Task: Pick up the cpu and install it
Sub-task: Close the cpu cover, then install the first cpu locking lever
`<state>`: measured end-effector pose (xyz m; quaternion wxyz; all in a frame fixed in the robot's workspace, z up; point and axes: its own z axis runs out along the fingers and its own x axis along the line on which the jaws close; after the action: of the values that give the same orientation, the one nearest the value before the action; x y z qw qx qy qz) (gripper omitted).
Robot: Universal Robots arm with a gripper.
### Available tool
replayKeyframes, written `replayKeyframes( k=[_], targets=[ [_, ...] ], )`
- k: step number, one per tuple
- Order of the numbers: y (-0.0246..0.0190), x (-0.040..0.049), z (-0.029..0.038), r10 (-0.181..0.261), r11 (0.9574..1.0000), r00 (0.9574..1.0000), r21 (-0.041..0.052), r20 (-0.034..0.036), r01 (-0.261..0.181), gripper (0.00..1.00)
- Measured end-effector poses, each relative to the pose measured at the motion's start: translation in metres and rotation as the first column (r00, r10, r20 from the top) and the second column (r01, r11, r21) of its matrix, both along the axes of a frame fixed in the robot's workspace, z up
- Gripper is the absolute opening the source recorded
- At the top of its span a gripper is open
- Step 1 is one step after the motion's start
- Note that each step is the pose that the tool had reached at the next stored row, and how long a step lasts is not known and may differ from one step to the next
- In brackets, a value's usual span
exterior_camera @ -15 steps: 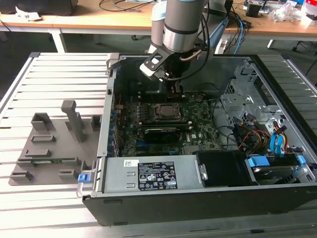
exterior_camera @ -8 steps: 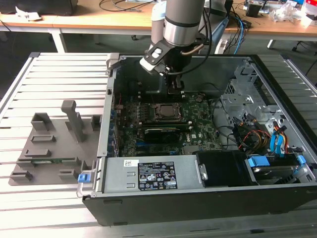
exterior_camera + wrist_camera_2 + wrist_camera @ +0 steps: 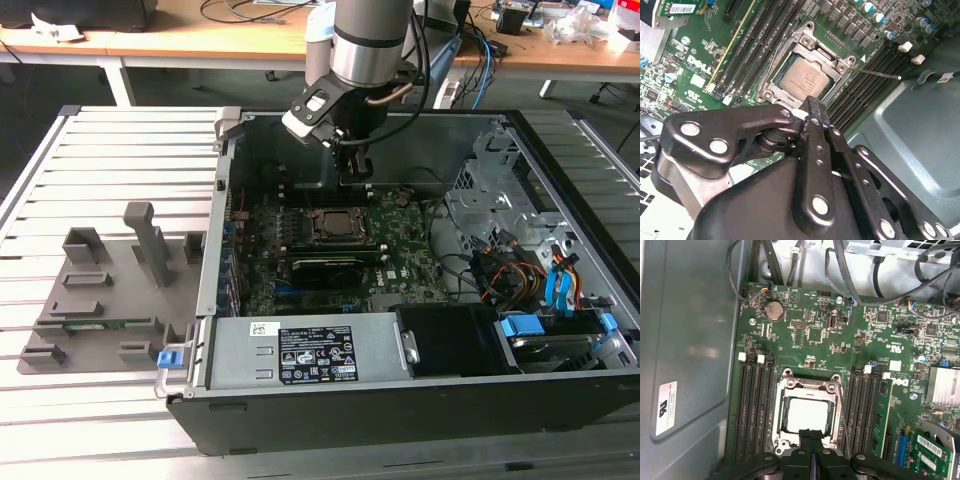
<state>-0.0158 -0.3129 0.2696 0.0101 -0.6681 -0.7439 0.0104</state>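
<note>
Inside the open black computer case (image 3: 420, 425), the small flat silvery square cpu (image 3: 807, 415) sits in its metal-rimmed socket frame (image 3: 807, 385), just under the tips of the black claw (image 3: 810, 435), which is pinched shut and empty.

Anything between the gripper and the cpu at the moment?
Nothing visible does. In the first wrist view the cpu lies bare in the socket frame, which rims it without covering its top. The gripper, shut and holding nothing, hangs over the chip's near edge.
</note>
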Motion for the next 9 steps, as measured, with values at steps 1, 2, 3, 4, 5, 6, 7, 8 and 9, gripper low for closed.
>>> replayKeyframes(
  k=[1,2,3,4,5,6,7,8,9],
  targets=[
    [0.0,0.0,0.0,0.0,1.0,1.0,0.0,0.0,0.0,0.11],
    [0.0,0.0,0.0001,0.0,1.0,1.0,0.0,0.0,0.0,0.11],
    [0.0,0.0,0.0001,0.0,1.0,1.0,0.0,0.0,0.0,0.11],
    [0.0,0.0,0.0002,0.0,1.0,1.0,0.0,0.0,0.0,0.11],
    [0.0,0.0,0.0002,0.0,1.0,1.0,0.0,0.0,0.0,0.11],
    [0.0,0.0,0.0002,0.004,1.0,1.0,0.0,0.0,-0.004,0.11],
    [0.0,0.0,0.0003,0.017,0.9999,0.9999,-0.0001,-0.0001,-0.017,0.11],
    [-0.0001,0.0,0.0003,0.031,0.9995,0.9995,-0.0001,-0.0001,-0.031,0.11],
    [0.0,0.0,0.0002,0.059,0.9982,0.9982,0.0,0.0,-0.059,0.11]
  ],
)
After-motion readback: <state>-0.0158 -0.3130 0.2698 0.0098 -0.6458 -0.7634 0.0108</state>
